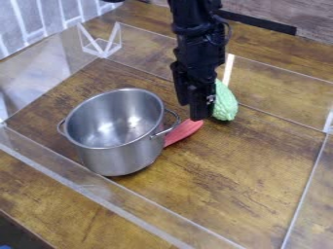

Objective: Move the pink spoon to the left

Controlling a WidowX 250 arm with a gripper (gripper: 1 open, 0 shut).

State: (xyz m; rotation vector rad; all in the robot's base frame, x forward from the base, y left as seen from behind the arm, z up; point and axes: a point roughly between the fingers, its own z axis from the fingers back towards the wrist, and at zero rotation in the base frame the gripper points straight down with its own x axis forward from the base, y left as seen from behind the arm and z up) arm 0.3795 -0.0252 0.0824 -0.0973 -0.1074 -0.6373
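Hanging straight down over the middle of the dark brown wooden bench (247, 185), the black robot gripper (196, 110) has its two fingers parted, a sliver of wood grain showing between them, so it stands released and grips nothing. Directly beneath its tips, at about 6 o'clock from them, lies the small spoon with a thick pinkish-red plastic handle (186, 131); only the handle shows, running diagonally from 2 o'clock down to 8 o'clock, and its lower end passes under the side handle of the round shiny steel pot (115, 130) (whether the two actually touch cannot be told, and the spoon's bowl is out of sight). The pot sits at roughly 8 o'clock from the gripper, upright, its open mouth facing up. At 3 o'clock from the gripper, just beside the fingers, rests a bumpy green oval vegetable (224, 101), with a pale stick-like piece rising from behind it at 12 o'clock. Clear plastic walls (46, 58) fence the bench, one low pane running along the near edge and another along the left side, where a folded clear bracket stands at about 12 o'clock from the pot.
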